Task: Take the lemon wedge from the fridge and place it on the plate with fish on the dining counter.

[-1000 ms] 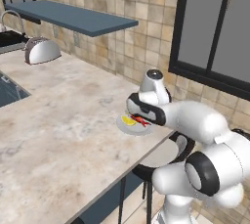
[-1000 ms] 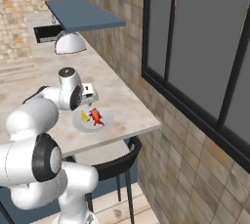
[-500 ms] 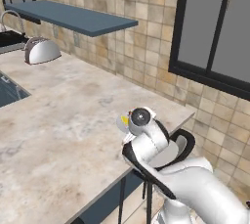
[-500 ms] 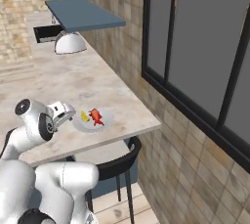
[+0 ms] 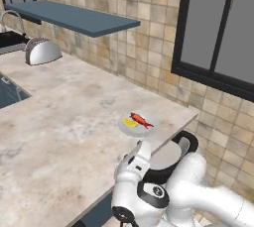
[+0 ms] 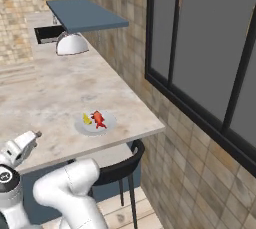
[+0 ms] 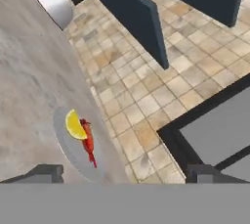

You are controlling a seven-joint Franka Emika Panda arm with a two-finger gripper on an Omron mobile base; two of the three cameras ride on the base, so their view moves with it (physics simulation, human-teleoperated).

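Pincer point(image 7: 125, 171) spread wide, empty, drawn back from plate point(image 7: 66, 149). Lemon wedge point(image 7: 74, 125) on plate, touching fish point(image 7: 89, 142), near counter point(image 5: 64, 122) edge.

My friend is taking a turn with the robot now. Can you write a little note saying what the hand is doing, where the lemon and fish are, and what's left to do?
Gripper: open, holding nothing, off the plate, pointing toward it.
Lemon wedge: lying on the plate, right beside the fish, looks to be touching it.
Plate: on the dining counter, near its far corner by the tiled wall.
Done: the lemon is on the fish plate and let go.
Left: nothing on the plate; just park the arm.
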